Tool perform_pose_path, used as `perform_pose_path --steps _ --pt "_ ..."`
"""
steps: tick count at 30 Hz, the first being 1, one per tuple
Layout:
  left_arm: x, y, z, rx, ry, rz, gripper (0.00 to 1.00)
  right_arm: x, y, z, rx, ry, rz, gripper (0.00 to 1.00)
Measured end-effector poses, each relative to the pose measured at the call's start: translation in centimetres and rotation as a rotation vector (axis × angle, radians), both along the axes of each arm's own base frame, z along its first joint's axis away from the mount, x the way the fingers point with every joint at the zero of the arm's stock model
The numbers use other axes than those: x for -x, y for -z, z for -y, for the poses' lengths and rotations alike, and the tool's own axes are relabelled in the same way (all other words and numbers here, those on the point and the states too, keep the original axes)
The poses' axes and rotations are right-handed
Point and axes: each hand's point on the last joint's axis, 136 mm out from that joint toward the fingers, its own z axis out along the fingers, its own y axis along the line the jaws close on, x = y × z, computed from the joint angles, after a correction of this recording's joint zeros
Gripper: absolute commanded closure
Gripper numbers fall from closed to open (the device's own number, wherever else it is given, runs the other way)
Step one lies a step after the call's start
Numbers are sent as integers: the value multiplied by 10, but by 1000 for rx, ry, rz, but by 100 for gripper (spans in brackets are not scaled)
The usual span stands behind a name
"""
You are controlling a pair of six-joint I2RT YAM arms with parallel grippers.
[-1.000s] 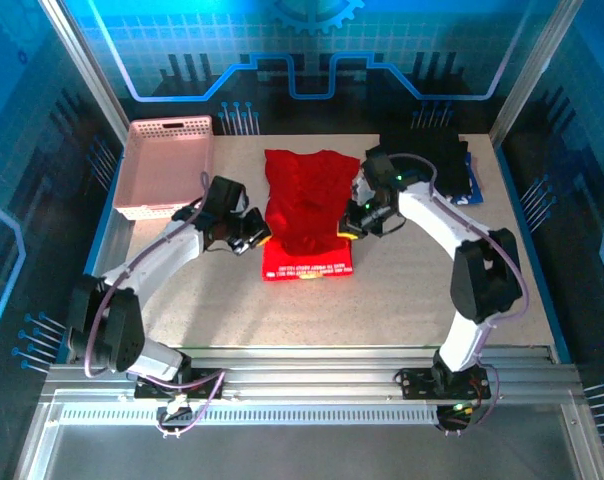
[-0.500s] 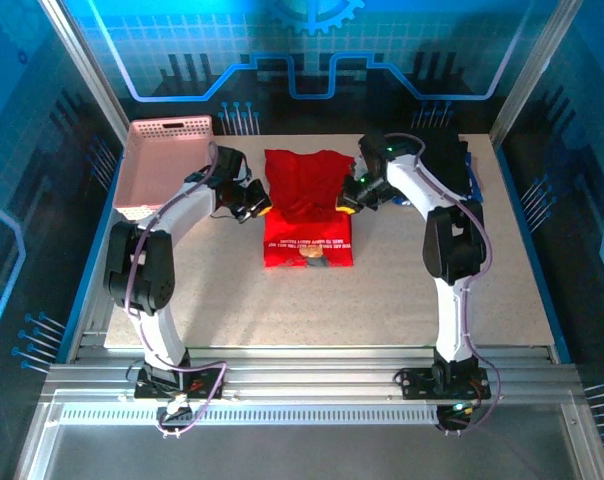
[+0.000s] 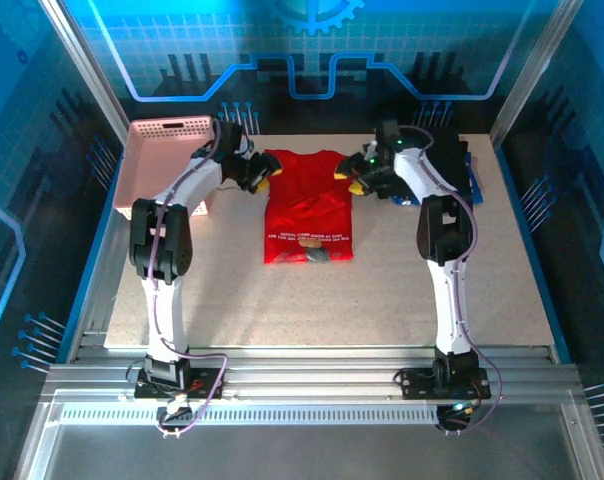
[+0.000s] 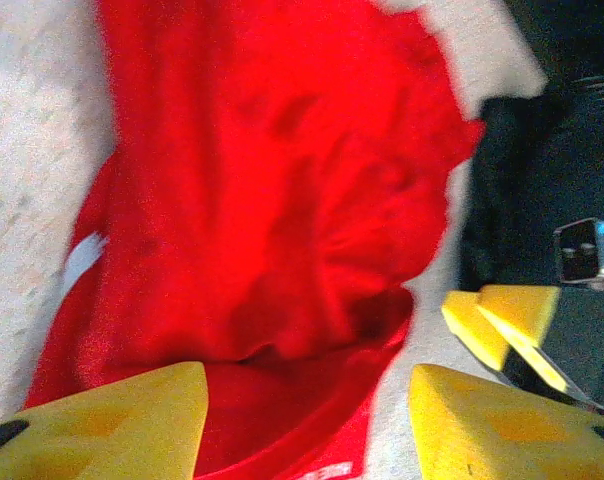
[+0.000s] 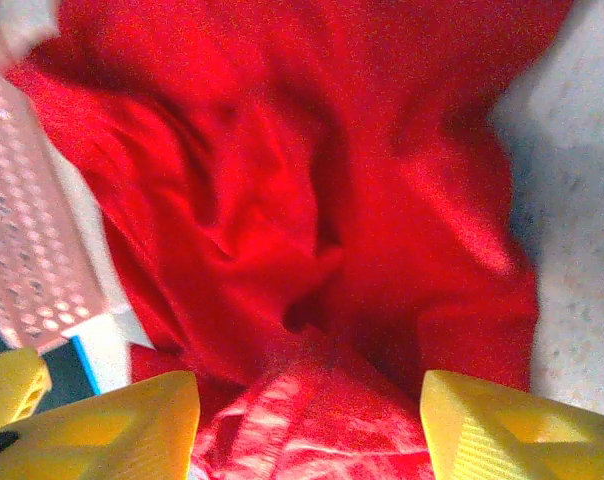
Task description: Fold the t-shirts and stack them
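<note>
Red t-shirt (image 3: 308,205): laid on bench (image 3: 402,290). Left gripper (image 3: 262,175), right gripper (image 3: 353,178): positioned at its far corners, fingers parted, nothing clamped.

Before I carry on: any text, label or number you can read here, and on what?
Red t-shirt: two lines of white lettering across its near part, too small to read.
Same shirt, left wrist view: a scrap of white print at the bottom edge, blurred, unreadable.
No other lettering visible.
</note>
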Motion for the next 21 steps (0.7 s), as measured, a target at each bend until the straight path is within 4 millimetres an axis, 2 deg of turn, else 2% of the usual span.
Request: perform_pose_path --steps 2,4,6,8,10,12,14,17,19,21 --pt "-3 -31 0 15 -7 71 41 0 -27 7 7 -2 59 39" --pt "9 -63 -3 21 -12 130 39 16 -60 9 28 -23 116 43" --pt "35 -87 -7 25 -15 168 39 48 -95 8 39 -55 173 50" --pt "69 -108 -11 35 -16 200 44 88 -124 2 28 -95 229 63" --pt "95 -113 -9 35 -3 209 49 118 -135 -10 -1 -138 263 75" --pt "115 -103 1 28 29 192 65 136 -124 -28 -22 -184 251 84" --pt "132 -72 19 20 76 124 79 143 -89 -51 -27 -235 192 90" --pt "152 -11 39 -12 136 -21 87 149 -24 -78 -2 -283 69 96" --pt "159 23 43 -33 148 -103 88 152 12 -86 26 -292 0 96" --pt "162 48 43 -47 146 -167 88 152 37 -89 49 -288 -48 97"
